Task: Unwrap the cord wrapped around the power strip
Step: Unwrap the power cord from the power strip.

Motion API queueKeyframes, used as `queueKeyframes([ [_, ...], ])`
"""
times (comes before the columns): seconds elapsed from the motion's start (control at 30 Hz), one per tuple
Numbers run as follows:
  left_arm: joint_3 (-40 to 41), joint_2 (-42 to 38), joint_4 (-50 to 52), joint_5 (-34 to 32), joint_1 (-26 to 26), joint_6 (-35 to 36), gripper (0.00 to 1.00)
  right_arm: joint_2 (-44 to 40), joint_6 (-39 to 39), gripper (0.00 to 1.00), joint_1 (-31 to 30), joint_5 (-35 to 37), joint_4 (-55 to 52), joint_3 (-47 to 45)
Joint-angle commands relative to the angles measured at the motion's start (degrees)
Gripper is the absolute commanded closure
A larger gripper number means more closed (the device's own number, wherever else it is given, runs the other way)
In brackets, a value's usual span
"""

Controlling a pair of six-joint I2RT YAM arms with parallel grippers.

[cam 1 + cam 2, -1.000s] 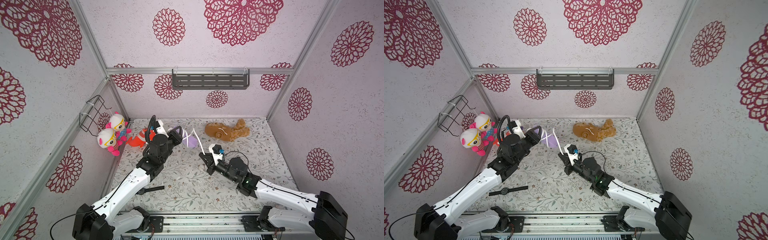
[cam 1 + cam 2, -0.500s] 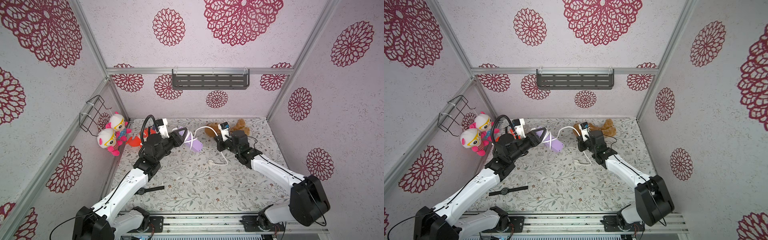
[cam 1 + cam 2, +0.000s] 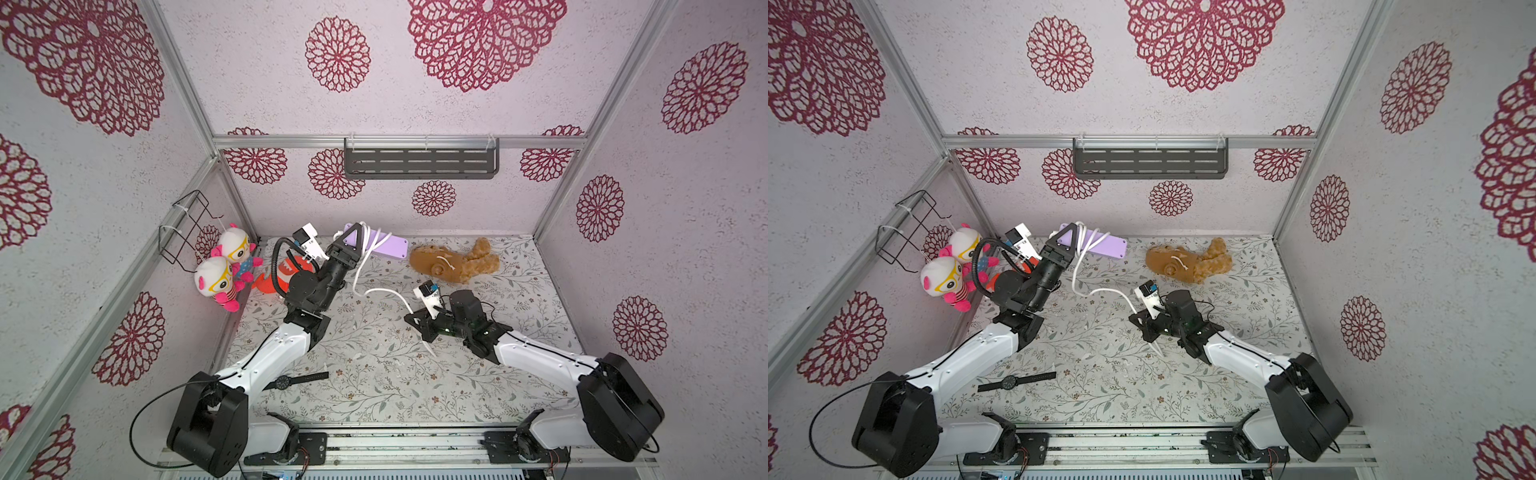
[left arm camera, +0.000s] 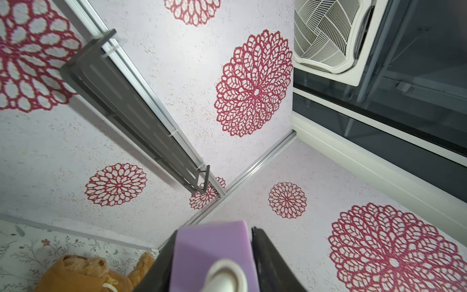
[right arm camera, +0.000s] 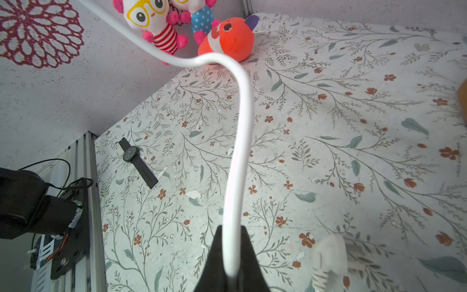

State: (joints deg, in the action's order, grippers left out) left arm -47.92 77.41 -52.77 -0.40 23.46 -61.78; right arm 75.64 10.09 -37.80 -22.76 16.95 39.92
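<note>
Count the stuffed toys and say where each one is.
4. A white doll in blue and a white doll in stripes against the left wall; an orange toy beside them; a brown plush near the back wall. Others may be hidden.

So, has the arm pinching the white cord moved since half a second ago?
Yes. The right gripper, shut on the cord, has pulled away from the brown plush toy toward the front rail.

Right fingers [image 5: 214, 260] and cord [image 5: 242, 113] away from the brown plush [image 3: 453, 262], nearer the front; power strip [image 3: 392, 248] higher.
</note>
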Motion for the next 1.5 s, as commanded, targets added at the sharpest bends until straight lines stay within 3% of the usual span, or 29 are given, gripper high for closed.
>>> queueKeyframes([
  [0.0,-0.9,-1.3,-6.2,-5.9,-0.6,5.7,1.0,-5.0,-2.3,1.0,0.4,3.1,1.8,-1.9],
  [0.03,-1.1,-1.9,-4.5,-6.1,-0.6,7.5,1.0,-5.6,-2.8,1.0,0.4,4.6,1.0,-2.1],
  [0.13,-1.5,-4.3,0.4,-6.3,-0.5,10.9,1.0,-5.1,-3.7,0.47,0.4,9.0,-2.0,-0.9],
  [0.17,-1.7,-5.1,1.8,-6.4,-0.6,11.7,1.0,-4.6,-4.4,0.39,0.4,10.2,-3.5,0.3],
  [0.27,-2.0,-6.8,4.1,-5.9,-0.6,12.8,1.0,-5.3,-7.0,0.29,0.9,10.2,-5.5,3.2],
  [0.37,-1.7,-8.1,4.2,-5.0,-0.6,12.0,1.0,-8.8,-9.4,0.22,0.9,9.5,-0.8,3.3],
  [0.57,-1.8,-7.9,-0.3,-2.9,-0.2,7.5,1.0,-7.5,-13.0,0.22,-4.4,6.1,6.6,8.3],
  [0.83,-3.0,-8.0,-2.2,-2.2,0.9,4.3,1.0,2.1,-7.2,0.3,-13.6,7.1,26.4,11.9],
  [1.17,-2.9,-7.8,-3.0,-2.9,2.3,4.1,1.0,14.0,-1.9,0.36,-17.2,10.3,33.2,18.5],
  [1.47,-2.4,-7.9,-3.5,-3.0,2.6,4.2,1.0,17.9,2.8,0.61,-18.7,10.0,34.8,19.8],
])
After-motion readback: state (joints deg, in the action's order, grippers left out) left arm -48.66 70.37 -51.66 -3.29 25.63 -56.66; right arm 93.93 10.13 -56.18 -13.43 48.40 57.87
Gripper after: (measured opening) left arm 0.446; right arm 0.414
